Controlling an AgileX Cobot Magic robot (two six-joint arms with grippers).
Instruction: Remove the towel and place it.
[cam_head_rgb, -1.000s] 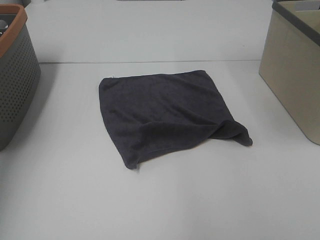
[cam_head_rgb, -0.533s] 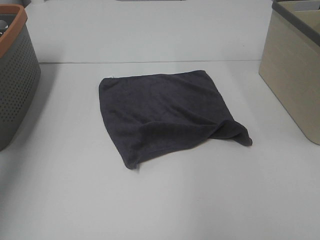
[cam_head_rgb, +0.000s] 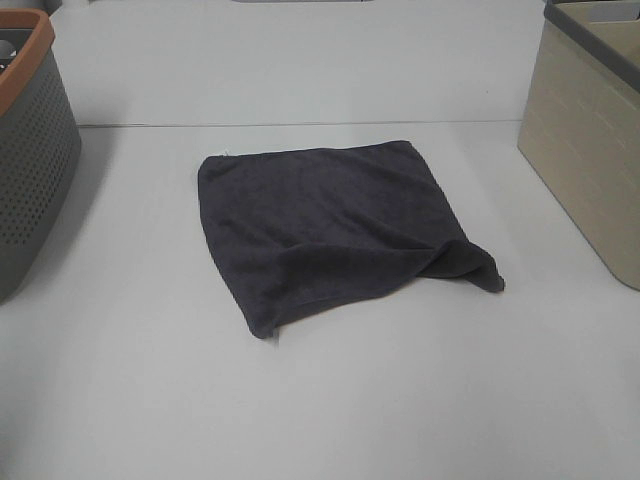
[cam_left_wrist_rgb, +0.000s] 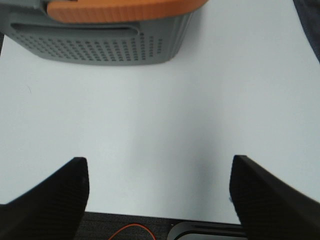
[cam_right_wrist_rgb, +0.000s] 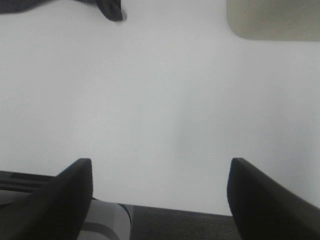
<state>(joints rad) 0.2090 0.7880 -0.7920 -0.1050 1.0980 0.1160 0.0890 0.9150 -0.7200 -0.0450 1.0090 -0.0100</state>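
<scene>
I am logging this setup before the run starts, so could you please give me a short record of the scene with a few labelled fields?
towel: dark grey towel lying on the white table, mostly flat, near right corner rumpled
left of towel: grey basket with orange rim, apart from it
right of towel: beige bin, apart from it
left gripper: open, above bare table, holding nothing
right gripper: open, above bare table, holding nothing

Fuzzy matt towel, seemingly terry
</scene>
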